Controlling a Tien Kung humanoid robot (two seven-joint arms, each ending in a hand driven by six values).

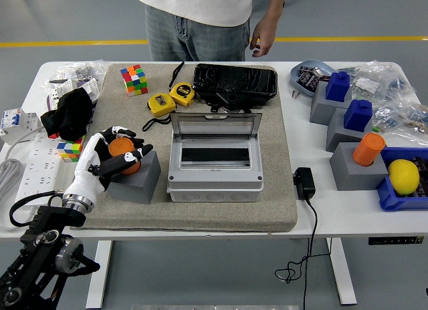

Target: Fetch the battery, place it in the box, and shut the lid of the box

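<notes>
Fingers (127,132) of the left hand (107,156) are curled around the orange battery (122,151), which stands upright in a grey holder block (137,176) on the beige mat (281,190). The thumb lies across the front of the battery and the other fingers wrap over its top and back, so the hand is gripping it, and the battery sits in its block. Just to the right of the hand is the grey box (215,166), with its clear lid (215,125) standing open and leaning back. Beyond the hand, further from the robot, are two yellow tape measures (170,98) and a colourful cube (134,79), and to the left of the hand lies a black cloth (67,113). Far to the right of the hand, past the box, another orange cylinder (368,149) stands in a grey block. A person (200,16) stands at the far side of the table (334,216), one hand (261,41) hanging free above its edge.
</notes>
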